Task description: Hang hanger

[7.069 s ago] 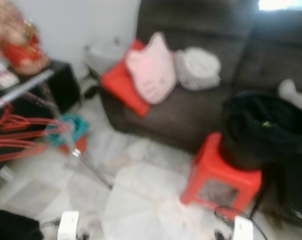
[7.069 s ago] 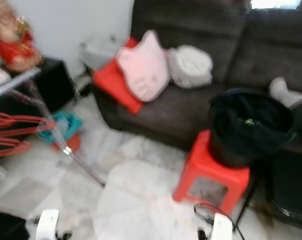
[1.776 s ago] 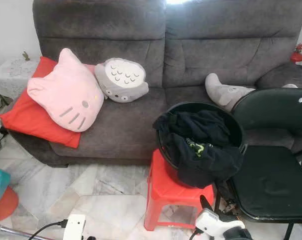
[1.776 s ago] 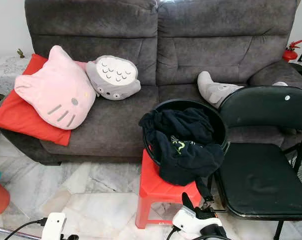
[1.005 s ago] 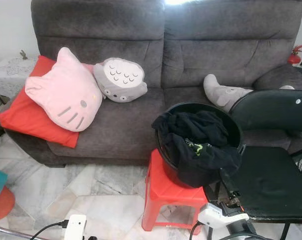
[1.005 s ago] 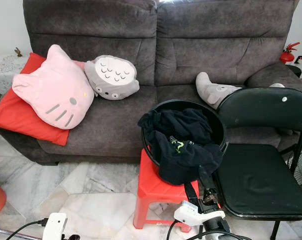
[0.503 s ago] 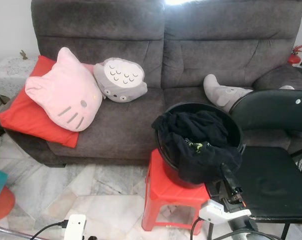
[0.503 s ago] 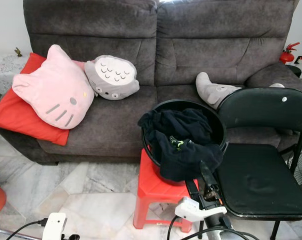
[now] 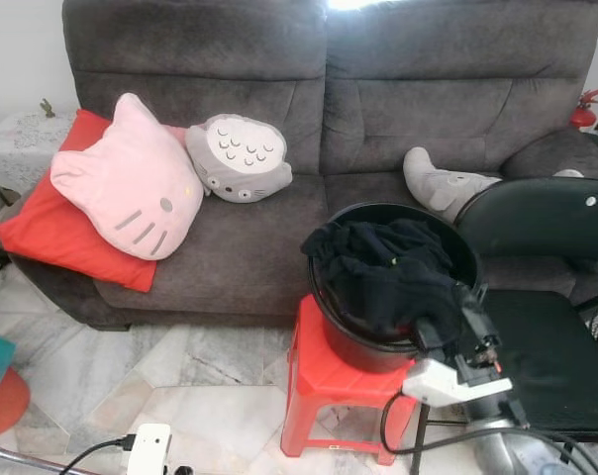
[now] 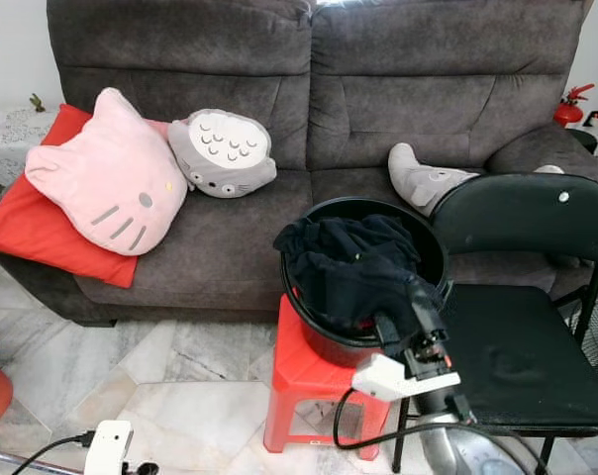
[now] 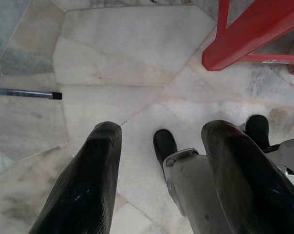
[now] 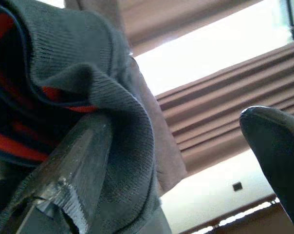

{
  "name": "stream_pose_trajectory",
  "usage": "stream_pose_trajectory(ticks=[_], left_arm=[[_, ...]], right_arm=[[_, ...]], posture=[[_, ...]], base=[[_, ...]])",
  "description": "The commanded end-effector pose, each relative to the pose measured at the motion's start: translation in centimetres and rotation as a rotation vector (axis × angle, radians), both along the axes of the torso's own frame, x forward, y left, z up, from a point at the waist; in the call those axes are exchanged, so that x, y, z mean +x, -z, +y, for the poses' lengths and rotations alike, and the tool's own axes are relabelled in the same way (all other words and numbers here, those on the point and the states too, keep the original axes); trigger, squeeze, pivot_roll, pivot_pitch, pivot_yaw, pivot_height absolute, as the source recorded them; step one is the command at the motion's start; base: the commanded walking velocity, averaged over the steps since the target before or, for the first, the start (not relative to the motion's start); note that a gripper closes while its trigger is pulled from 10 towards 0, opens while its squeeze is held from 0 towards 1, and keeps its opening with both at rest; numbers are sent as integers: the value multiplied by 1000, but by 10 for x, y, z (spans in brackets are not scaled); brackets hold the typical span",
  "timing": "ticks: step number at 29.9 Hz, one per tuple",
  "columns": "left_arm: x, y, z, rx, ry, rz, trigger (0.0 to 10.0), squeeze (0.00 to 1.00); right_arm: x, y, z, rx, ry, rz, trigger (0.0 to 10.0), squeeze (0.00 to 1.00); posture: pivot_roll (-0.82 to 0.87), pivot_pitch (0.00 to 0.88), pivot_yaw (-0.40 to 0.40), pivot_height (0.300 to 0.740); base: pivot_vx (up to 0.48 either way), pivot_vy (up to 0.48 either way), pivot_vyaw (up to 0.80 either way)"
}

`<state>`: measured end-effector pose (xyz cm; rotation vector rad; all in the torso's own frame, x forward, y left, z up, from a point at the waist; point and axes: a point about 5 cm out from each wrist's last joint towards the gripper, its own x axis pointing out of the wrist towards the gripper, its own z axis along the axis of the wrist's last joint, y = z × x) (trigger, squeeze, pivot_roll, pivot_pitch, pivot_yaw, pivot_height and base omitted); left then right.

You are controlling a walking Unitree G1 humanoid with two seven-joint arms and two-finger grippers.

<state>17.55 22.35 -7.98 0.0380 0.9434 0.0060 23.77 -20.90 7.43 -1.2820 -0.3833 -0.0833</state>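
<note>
The 2 head views look forward and down at the same sofa (image 9: pixel 279 119) and black tub (image 9: pixel 393 297). The left wrist view faces the floor (image 11: pixel 118 53) closely; the right wrist view points upward past dark cloth (image 12: pixel 98 97).

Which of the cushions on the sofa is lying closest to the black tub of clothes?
The grey plush cushion on the right. It lies just behind the black tub, closer to it than the owl-faced cushion, pink cat-face cushion and red cushion.

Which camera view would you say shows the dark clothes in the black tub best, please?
The left eye view: the dark clothes are heaped in the black tub with the right claw at their edge. The right eye view matches; the right wrist view gives a close-up of knit fabric.
</note>
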Motion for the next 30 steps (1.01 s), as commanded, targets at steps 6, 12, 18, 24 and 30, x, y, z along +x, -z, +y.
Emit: stream_pose_trajectory(ticks=[6, 12, 18, 24, 30], left_arm=[[-2, 1, 0, 2, 4, 8, 10000, 0], [-2, 1, 0, 1, 2, 10, 10000, 0], [-2, 1, 0, 3, 5, 12, 10000, 0], [-2, 1, 0, 3, 3, 11, 10000, 0], [-2, 1, 0, 3, 2, 9, 10000, 0]], right_arm=[[6, -12, -22, 138, 154, -19, 10000, 0], [1, 1, -35, 246, 281, 43, 10000, 0], [-3, 25, -32, 415, 313, 215, 10000, 0], [-5, 34, -28, 528, 289, 281, 10000, 0], [-3, 28, -9, 620, 120, 309, 10000, 0]], posture=[[-72, 0, -13, 740], [-71, 0, -8, 740], [-71, 0, -7, 740], [-68, 0, -8, 740], [-73, 0, -8, 740]], base=[[0, 0, 0], [0, 0, 0], [0, 0, 0], [0, 0, 0], [0, 0, 0]])
